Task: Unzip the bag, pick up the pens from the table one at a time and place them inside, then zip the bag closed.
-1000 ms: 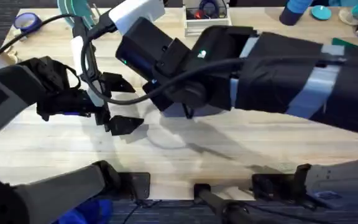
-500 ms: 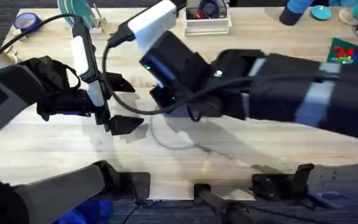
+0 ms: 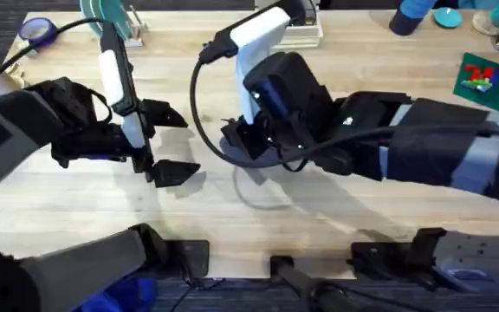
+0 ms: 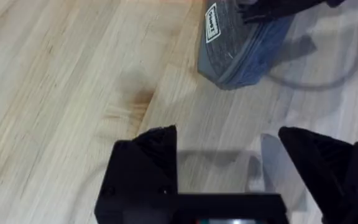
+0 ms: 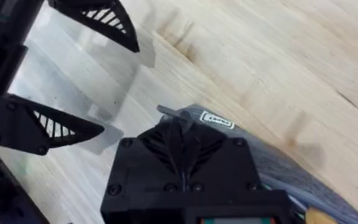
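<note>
Bag (image 4: 244, 53) bears a small white label (lettering unreadable) near its end.

My arms are black, wrapped in dark fabric sleeves with grey bands. Each carries a white wrist module and a looping black cable. My left gripper (image 3: 170, 144) has black triangular fingers with ribbed lattice sides; my right gripper (image 5: 180, 144) shows round screws on its housing.

A light wooden table (image 3: 76, 195) carried the bag (image 4: 241, 53). Tape (image 3: 37, 31) and toy bricks (image 3: 490, 72) lay at its far edge.
</note>
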You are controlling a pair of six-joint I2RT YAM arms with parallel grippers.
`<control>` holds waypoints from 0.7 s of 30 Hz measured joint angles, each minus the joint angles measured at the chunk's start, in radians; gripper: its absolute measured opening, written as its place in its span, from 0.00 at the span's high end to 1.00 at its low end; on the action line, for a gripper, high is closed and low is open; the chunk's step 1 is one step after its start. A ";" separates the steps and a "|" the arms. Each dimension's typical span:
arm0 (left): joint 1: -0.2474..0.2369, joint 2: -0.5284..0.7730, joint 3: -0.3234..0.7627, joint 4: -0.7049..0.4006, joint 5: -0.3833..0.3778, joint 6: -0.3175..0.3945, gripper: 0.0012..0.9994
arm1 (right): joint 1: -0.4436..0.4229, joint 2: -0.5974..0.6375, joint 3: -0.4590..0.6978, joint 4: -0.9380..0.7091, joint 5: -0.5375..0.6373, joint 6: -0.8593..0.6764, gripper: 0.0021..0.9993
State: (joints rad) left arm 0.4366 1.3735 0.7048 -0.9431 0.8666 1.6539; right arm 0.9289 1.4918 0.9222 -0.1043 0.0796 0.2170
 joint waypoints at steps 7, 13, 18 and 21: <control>0.000 0.000 0.000 0.001 0.029 0.018 0.01 | -0.034 -0.003 -0.002 0.002 -0.080 -0.047 0.97; -0.004 0.000 0.000 0.001 0.083 0.035 0.01 | -0.061 -0.033 -0.014 0.017 -0.131 -0.069 0.97; -0.071 0.010 0.000 0.024 0.117 0.065 0.01 | -0.064 -0.055 -0.075 0.082 -0.147 -0.073 0.97; -0.137 0.063 0.000 0.061 0.142 0.073 0.01 | -0.065 -0.058 -0.088 0.086 -0.154 -0.073 0.97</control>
State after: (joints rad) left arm 0.2995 1.4365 0.7048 -0.8820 1.0083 1.7266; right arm 0.8635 1.4334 0.8346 -0.0184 -0.0743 0.1437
